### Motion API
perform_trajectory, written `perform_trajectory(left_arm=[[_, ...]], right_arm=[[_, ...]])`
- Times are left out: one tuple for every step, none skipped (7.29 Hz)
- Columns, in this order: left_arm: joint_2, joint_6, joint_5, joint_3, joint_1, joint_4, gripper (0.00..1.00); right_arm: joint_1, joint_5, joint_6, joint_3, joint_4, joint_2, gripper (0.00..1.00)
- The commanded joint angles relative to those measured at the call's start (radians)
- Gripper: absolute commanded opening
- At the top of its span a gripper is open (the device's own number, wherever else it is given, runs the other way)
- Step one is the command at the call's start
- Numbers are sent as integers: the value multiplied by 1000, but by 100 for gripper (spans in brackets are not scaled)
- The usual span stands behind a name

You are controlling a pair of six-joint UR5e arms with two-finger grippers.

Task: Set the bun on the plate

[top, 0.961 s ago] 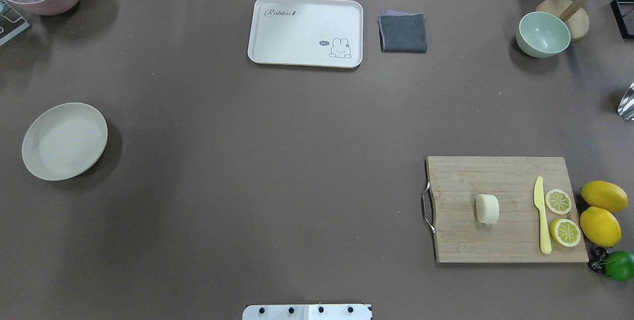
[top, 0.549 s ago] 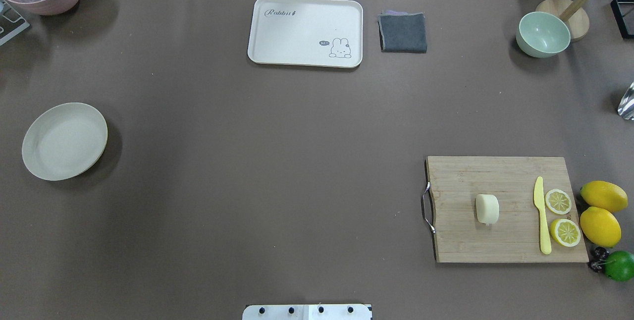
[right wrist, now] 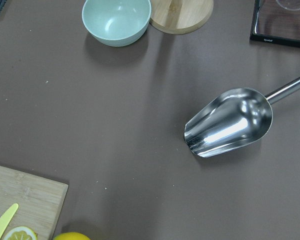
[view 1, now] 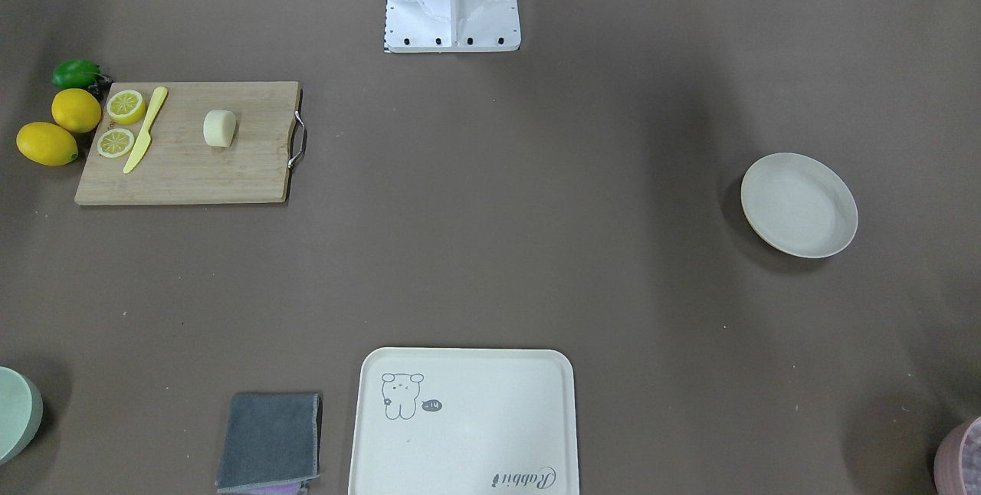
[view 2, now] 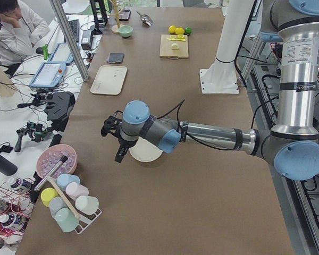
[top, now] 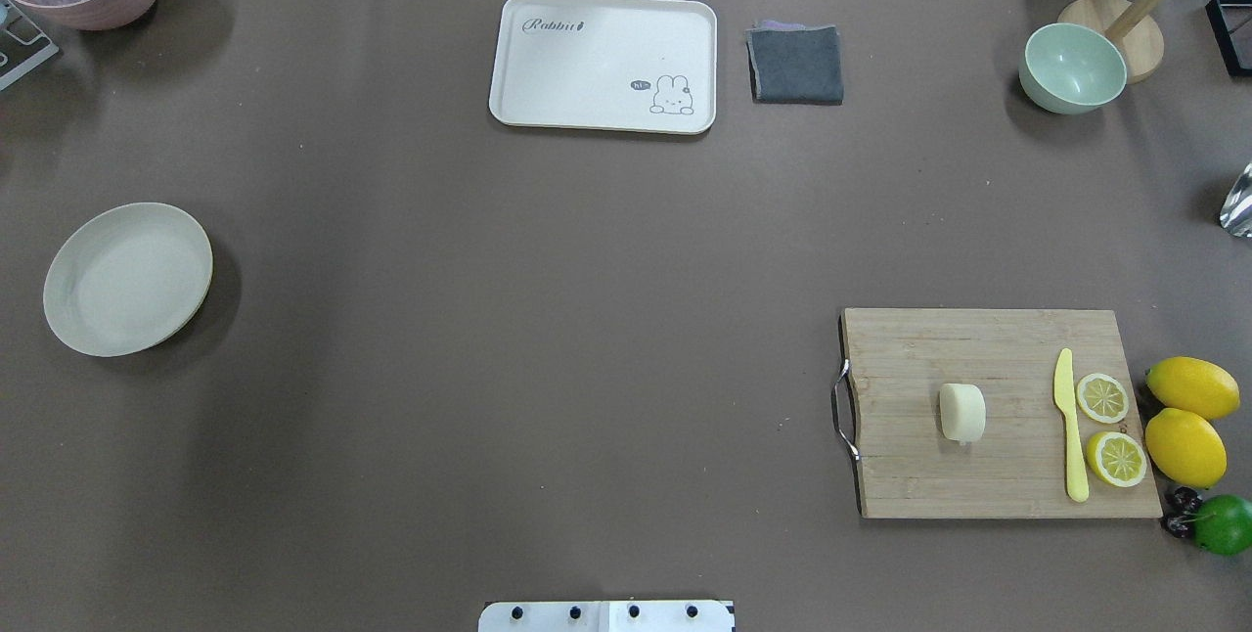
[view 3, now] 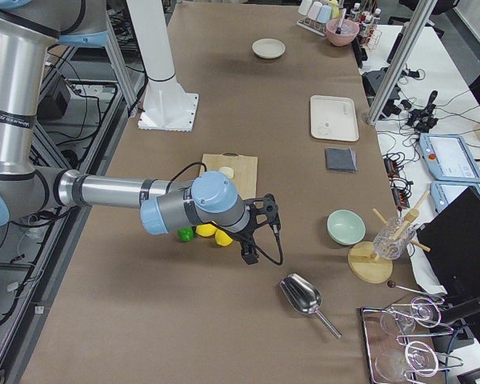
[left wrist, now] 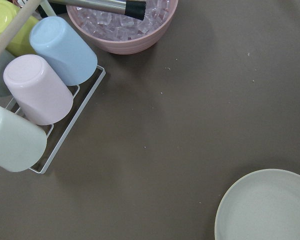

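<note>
Overhead exterior view: the bun [top: 962, 413] lies on a wooden cutting board [top: 919, 475] at the robot's right, staged like food beside a yellow knife [top: 1071, 427] and 2 lemon slices [top: 1102, 397]. The plate [top: 127, 279] waits bare at the far left of the tabletop [top: 587, 319], well apart. The task looks unstarted. In the side views each arm stretches low over its own end, with the left claw [view 2: 117, 144] beside the plate and the right claw [view 3: 253, 238] past the lemons. Whether either claw is released or clenched cannot be told.
</note>
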State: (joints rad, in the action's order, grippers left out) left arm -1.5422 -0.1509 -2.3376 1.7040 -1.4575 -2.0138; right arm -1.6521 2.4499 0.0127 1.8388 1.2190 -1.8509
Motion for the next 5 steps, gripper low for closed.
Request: perform_trajectory(left_arm=[[4,-103,-2,-13,71,-16,98],[7,-143,-2,-18,97,-23,98],[19,-144,1,-32,139,-34,98],[20,-147,0,-35,157,-49,98],[20,-148,-2,-53,178,-62,98]], right_arm=[[133,-104,190,16,-12,4,100],[208,-148,279,29,-30,6,100],[265,-170,368,30,-92,4,100],[300,-175,415,30,-111,6,100],[354,-196,476,31,-111,21,99]])
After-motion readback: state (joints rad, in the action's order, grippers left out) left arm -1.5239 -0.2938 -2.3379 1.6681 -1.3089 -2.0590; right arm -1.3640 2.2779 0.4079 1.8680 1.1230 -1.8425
